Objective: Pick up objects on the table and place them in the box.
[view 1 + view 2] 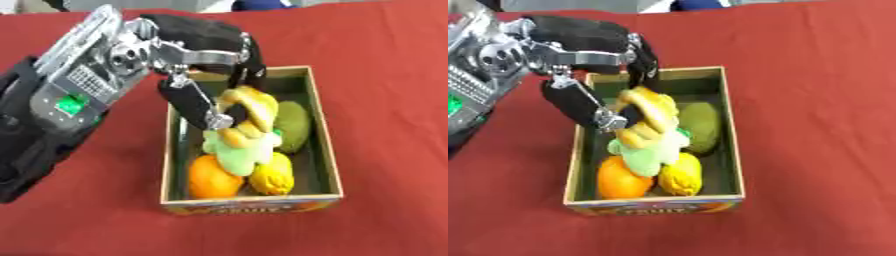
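Left eye view | left hand [197, 75] pinching yellow-green toy [241, 130] | box [328, 150]: orange [213, 177]; lemon [271, 177]; green fruit [293, 125]

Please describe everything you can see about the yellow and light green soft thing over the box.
The soft toy looks plush: yellow-orange above, pale green below. It hangs upright over the middle of the box, pinched at the top by the left hand. Its green end touches the orange and the lemon.
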Motion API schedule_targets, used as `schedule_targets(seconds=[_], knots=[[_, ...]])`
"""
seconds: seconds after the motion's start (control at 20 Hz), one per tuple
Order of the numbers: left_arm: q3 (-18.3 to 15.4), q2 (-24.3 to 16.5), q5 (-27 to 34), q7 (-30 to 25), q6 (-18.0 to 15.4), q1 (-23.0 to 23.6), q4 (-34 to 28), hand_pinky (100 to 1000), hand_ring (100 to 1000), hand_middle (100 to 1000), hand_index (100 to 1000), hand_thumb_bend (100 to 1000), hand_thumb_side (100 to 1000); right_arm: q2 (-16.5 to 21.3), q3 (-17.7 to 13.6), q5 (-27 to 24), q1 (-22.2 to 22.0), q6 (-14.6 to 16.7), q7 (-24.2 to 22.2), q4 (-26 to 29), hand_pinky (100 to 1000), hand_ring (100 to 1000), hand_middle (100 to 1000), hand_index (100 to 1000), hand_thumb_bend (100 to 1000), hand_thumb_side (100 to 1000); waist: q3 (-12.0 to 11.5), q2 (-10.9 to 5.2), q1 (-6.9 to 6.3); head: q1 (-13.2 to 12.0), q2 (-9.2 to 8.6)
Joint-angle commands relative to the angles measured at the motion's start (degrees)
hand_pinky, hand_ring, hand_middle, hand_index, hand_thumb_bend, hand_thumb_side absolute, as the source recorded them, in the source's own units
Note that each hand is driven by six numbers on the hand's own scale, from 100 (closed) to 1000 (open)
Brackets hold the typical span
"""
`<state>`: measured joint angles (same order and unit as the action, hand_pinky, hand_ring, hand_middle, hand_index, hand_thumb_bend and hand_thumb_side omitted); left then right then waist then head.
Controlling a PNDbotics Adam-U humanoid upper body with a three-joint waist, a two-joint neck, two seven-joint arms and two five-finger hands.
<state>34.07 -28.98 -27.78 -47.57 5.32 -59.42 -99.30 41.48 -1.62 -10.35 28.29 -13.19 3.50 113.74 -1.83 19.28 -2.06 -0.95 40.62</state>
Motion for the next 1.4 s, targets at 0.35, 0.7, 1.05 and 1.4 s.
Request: schedule_targets(seconds=[0.35,0.7,1.05,1.4], knots=[[-0.1,1.5,-5.0,1.8,-5.0,0.5,4.1,893,855,859,937,236,899,0.5,-0.8,-0.5,0.6,0.0,0.1,0.8,797,732,778,870,100,523,-0.1,-1.49,0.54,-0.4,0.22],[-7.5,-2.9,-5.0,9.0,-1.7,2.6,0.5,853,791,794,862,100,725,0.7,-0.7,-0.8,0.9,0.2,0.0,0.8,798,735,778,871,100,523,-0.9,-2.49,0.34,0.5,1.22],[-17.6,-3.8,8.2,18.6,4.2,4.2,-5.5,821,679,687,812,100,587,0.9,-0.9,-1.1,0.9,0.9,0.2,0.8,800,736,779,872,100,523,-1.3,-3.42,0.28,1.2,2.25],[-26.7,-3.9,18.6,33.2,6.4,9.1,-12.6,799,623,642,797,100,586,0.9,-1.0,-1.5,0.9,2.3,0.3,0.8,801,739,779,873,100,524,-1.3,-3.93,0.21,1.2,2.25]])
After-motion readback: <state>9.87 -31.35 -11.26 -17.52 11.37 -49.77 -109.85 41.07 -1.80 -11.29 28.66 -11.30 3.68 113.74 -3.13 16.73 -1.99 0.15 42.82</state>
